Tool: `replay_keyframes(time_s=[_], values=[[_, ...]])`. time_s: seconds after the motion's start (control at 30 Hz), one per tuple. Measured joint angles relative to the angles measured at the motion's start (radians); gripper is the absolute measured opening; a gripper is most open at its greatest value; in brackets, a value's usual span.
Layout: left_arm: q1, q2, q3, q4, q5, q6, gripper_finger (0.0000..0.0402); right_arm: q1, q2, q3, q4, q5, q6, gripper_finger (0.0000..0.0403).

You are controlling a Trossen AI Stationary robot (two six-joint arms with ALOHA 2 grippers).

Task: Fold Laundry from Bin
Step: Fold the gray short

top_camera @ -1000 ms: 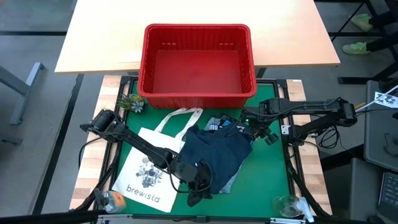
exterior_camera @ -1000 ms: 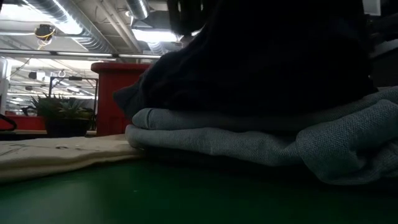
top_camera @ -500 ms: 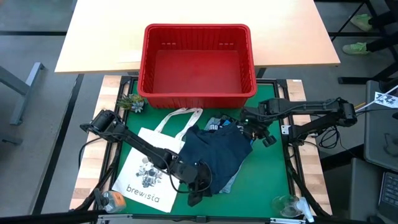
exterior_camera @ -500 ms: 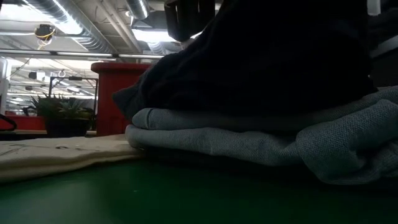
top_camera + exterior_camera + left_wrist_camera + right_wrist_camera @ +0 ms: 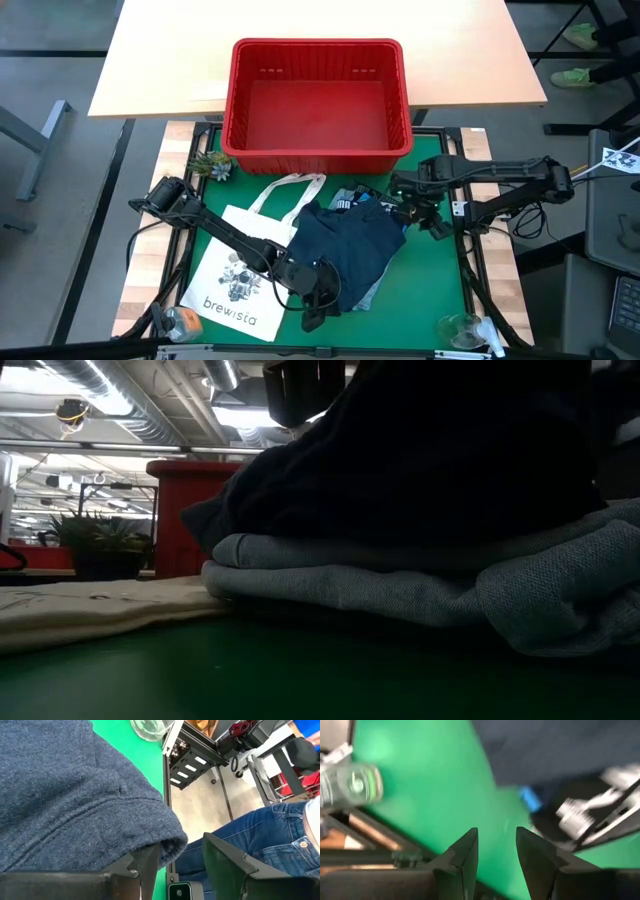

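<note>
Little changed over the last second. Right gripper (image 5: 437, 228) shifted slightly toward the right edge of the worktop (image 5: 425, 290), off the far right corner of the navy garment (image 5: 350, 250). Seen from its wrist: fingers apart, only green surface between them, nothing held. Looks like a release and withdrawal after laying that corner down.

Left gripper (image 5: 315, 318) unmoved at the near edge of the pile, toward the worktop's near edge. From its wrist: fingers parted, the navy hem curled against one finger (image 5: 145, 865) and bulging a little into the gap, not visibly pinched. Counted as released, though contact with the cloth remains.

Navy garment spread mid-worktop, on top of a grey-blue garment (image 5: 400, 590) folded beneath it; both just beside the tote (image 5: 235, 285), which lies toward the left edge. Bin (image 5: 320, 48) at the far edge, showing nothing inside.

Meaning for the task, as a judgement: bin emptied, last piece out and stacked, fold of the navy garment probably at or near its finish. Outline still loose and uneven at the near edge, so perhaps one more tuck or smoothing pass needed there. Risk: dragging the hem along on lifting the left gripper away, undoing the fold.
</note>
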Motion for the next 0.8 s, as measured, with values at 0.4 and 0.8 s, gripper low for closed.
replay_keyframes(time_s=[0.4,0.8], values=[[0.000,0.000,0.000,0.000,0.000,0.000,0.0144,0.000,0.000,-0.021,0.227,0.015,0.102,0.0131],[0.000,0.000,0.000,0.000,0.000,0.000,0.0144,0.000,0.000,-0.180,0.339,0.034,0.161,0.0131]])
